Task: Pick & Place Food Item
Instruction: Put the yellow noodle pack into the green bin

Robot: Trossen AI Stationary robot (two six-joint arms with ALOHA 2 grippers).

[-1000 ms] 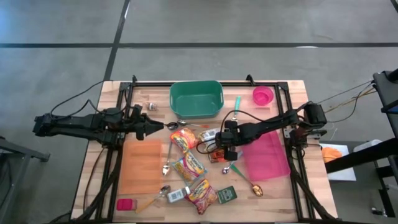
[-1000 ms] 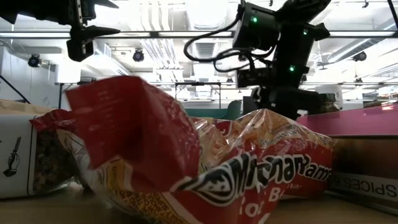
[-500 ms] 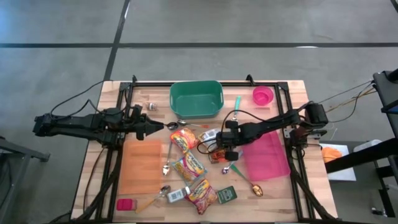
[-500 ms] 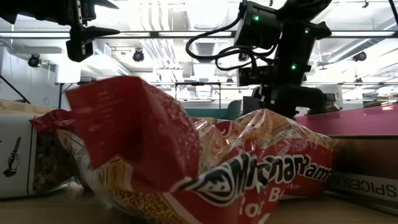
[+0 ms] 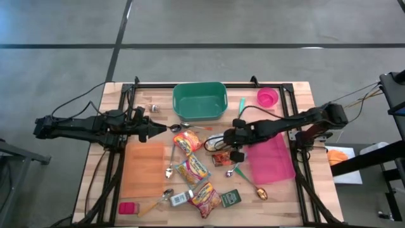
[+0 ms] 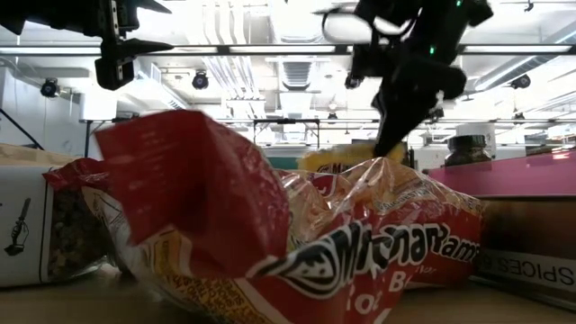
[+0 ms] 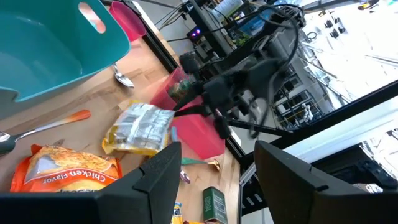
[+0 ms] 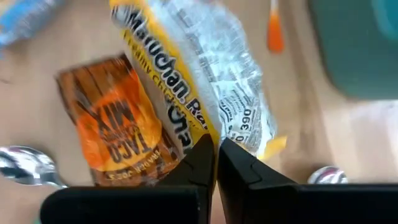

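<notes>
A yellow and silver ramen packet (image 8: 205,81) hangs near the table's middle, with my right gripper (image 8: 216,144) shut on it; the left wrist view shows this packet (image 7: 140,127) raised off the wood. Under it an orange taco-mix packet (image 8: 118,124) lies flat on the table. The green bin (image 5: 200,101) stands at the far middle. My left gripper (image 5: 169,128) hovers open left of the bin's near edge and touches nothing. My right gripper pinches one edge of the ramen packet (image 8: 219,135) between its two fingers, where yellow print meets silver film. The fingers come slanting down from the table's right side. The packet hangs tilted below them; whether its low end is clear of the table I cannot tell.
Red ramen packets (image 5: 187,140) (image 5: 193,170) (image 5: 205,197) lie in the middle and near part, among spoons (image 5: 261,192) and a green tin (image 5: 231,197). A pink tray (image 5: 272,158) lies right, an orange board (image 5: 142,168) left, a pink cup (image 5: 267,97) far right.
My right gripper has gone up and tipped a little, taking the yellow and silver packet with it; the packet has come up off the table and now shows behind the red packet in the low view. The left arm has kept still.
</notes>
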